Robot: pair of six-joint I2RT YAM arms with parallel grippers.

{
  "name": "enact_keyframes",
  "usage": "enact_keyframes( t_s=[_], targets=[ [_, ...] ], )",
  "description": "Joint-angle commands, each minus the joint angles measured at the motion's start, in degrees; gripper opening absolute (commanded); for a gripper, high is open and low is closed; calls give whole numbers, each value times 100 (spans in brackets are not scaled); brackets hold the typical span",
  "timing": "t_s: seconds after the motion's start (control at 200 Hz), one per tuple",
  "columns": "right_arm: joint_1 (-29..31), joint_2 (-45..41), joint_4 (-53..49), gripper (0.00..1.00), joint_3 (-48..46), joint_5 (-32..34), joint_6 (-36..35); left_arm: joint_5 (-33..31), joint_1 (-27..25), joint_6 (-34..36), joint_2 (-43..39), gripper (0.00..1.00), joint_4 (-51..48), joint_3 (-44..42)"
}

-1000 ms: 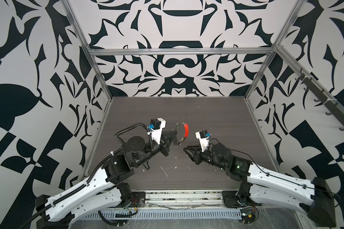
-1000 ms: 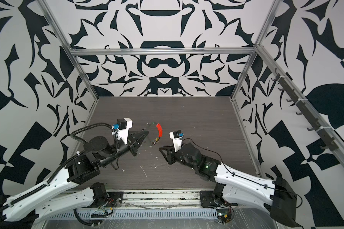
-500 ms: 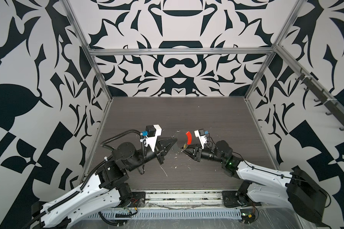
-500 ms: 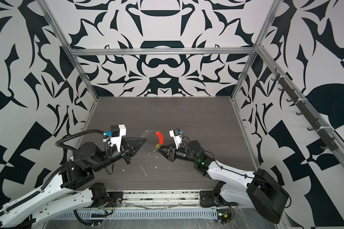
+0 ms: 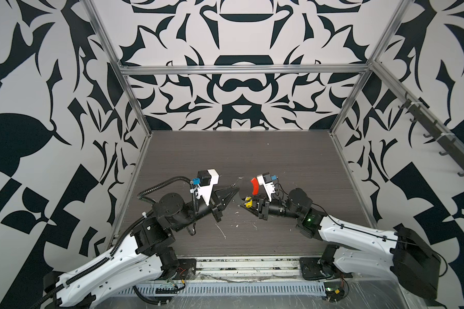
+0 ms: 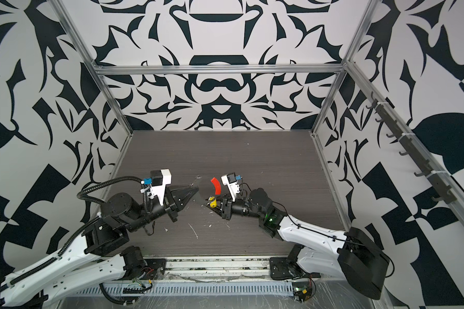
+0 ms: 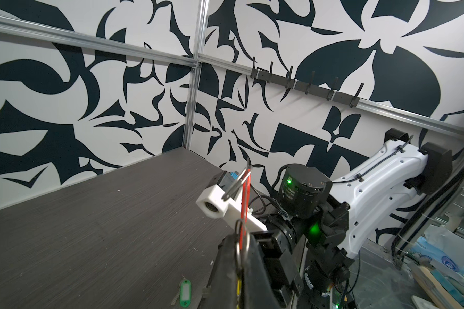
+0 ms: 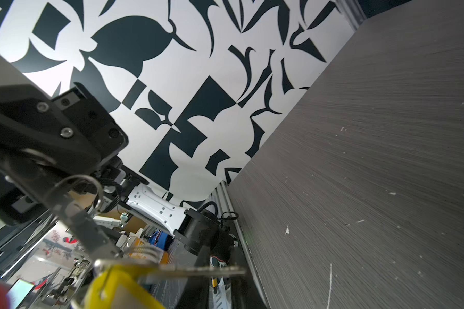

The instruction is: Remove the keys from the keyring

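Dark tabletop | left hand clamps keyring | right hand at yellow-tagged key, grip unclear

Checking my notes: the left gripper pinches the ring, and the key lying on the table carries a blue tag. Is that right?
Not quite. The key lying on the table carries a green tag, not a blue one; the left wrist view shows it. The rest stands: the left gripper pinches the ring.

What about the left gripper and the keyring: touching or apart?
Touching. In the left wrist view the left gripper is shut on the keyring.
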Motion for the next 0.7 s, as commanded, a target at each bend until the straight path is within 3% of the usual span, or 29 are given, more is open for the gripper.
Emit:
enact_keyframes(
  t_s=[0.0,0.195,0.355,0.47,0.695],
  targets=[
    [-10,-394,-396,17,-41,449,-316,-83,-15,128,-23,0,173,97],
    [75,-469,-685,15,129,103,-392,-233,-15,243,33,0,176,133],
    [192,-606,-1343,14,92,584,-495,-310,-19,376,30,0,116,236],
    [190,-693,-1277,18,67,533,-481,-268,-17,395,132,0,38,303],
    [235,-386,-725,14,386,186,-558,-139,-19,250,270,0,211,196]
  ],
)
